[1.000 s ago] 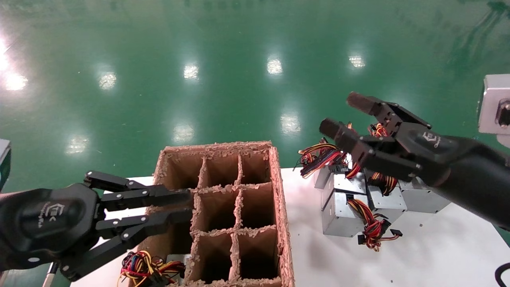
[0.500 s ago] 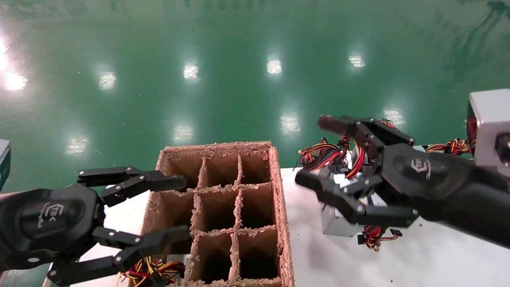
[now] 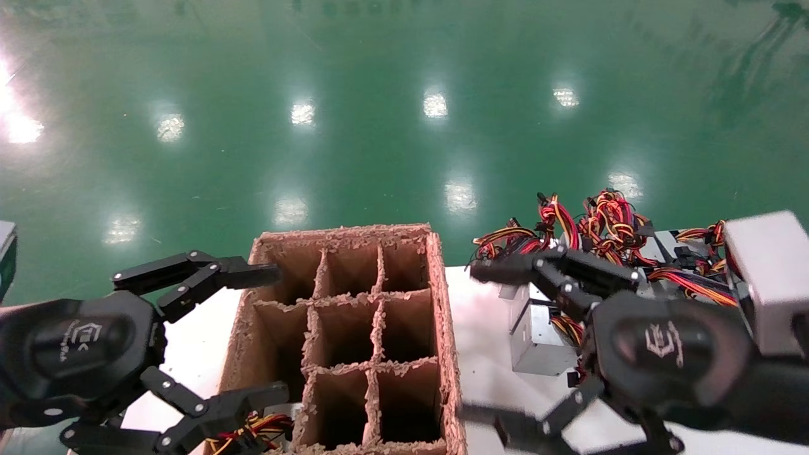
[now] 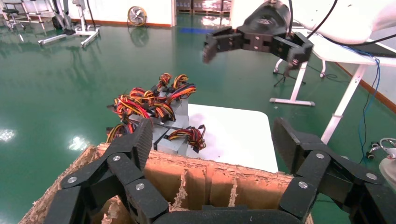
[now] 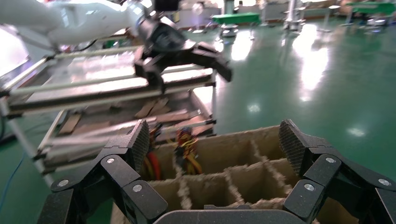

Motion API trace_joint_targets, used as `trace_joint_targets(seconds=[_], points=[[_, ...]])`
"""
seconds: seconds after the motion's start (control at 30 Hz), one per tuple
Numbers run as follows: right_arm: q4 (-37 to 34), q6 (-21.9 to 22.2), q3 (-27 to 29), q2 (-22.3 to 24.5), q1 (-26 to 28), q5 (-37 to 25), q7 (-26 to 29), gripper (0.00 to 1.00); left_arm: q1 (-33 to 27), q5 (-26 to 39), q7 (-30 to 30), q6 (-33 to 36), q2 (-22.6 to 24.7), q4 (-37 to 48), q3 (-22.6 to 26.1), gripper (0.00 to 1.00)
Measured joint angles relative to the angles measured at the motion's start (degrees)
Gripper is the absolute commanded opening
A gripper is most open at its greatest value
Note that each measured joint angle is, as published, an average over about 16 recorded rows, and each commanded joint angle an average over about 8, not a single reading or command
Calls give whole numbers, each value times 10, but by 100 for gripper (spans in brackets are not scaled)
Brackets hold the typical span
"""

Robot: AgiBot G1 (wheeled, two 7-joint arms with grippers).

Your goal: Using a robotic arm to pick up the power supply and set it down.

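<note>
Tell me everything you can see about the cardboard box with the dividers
The cardboard box is brown corrugated board with ragged, frayed top edges. Inner dividers split it into a grid of open-topped cells, three across and three rows showing. It stands upright on the white table. Most cells look dark and empty; coloured wires show at its near left corner. The left gripper, open, spans its left side; neither gripper visibly touches it.
</note>
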Motion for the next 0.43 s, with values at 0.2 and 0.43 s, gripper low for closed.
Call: trace_joint_targets(seconds=[0.2,0.43], points=[[-2,-31,4,-3,11,-18,5,100,0,0,0,0,0,0,0,100],[-3,-42,6,-4,15,-24,6,100,0,0,0,0,0,0,0,100]])
